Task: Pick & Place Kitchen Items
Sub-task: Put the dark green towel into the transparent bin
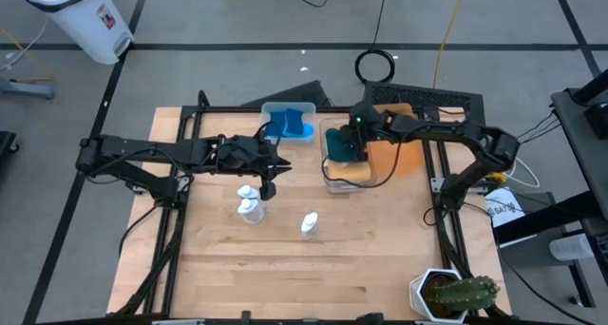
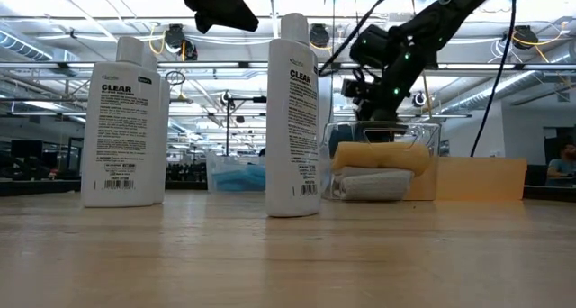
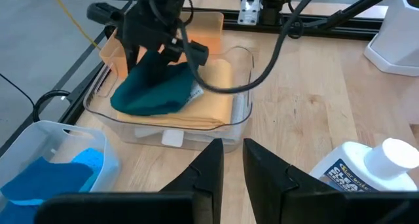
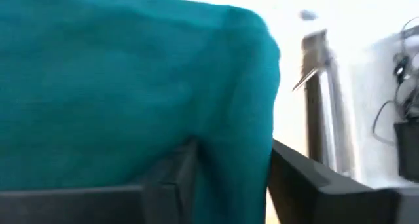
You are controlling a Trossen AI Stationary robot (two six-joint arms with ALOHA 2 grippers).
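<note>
My right gripper (image 1: 348, 135) is over a clear bin (image 1: 332, 184) at the far middle of the table, opening around a dark green cloth (image 3: 154, 93). In the bin a mustard-yellow folded cloth (image 2: 378, 157) lies on a grey folded cloth (image 2: 369, 184). Small blue cloth pieces (image 1: 290, 125) lie in a second clear bin (image 1: 306, 106). My left gripper (image 1: 269, 184) hangs slightly open and empty above the table, just far of two white bottles (image 1: 249, 206). A third white bottle (image 1: 309, 225) stands to their right. My right gripper is opening around a bunched part of the dark green cloth (image 4: 229, 119) between its two fingers, coming from above and pointing down. The cloth hangs slack below the fingers, and its lower part (image 3: 147, 103) lies on the mustard-yellow cloth (image 3: 216, 86) in the bin.
An orange tray (image 1: 404, 154) stands right of the clear bin. A potted cactus (image 1: 461, 292) stands at the table's near right corner. Black frame rails (image 1: 180, 125) run along the table's left, far and right edges. Bare wood (image 1: 285, 277) lies near the front edge.
</note>
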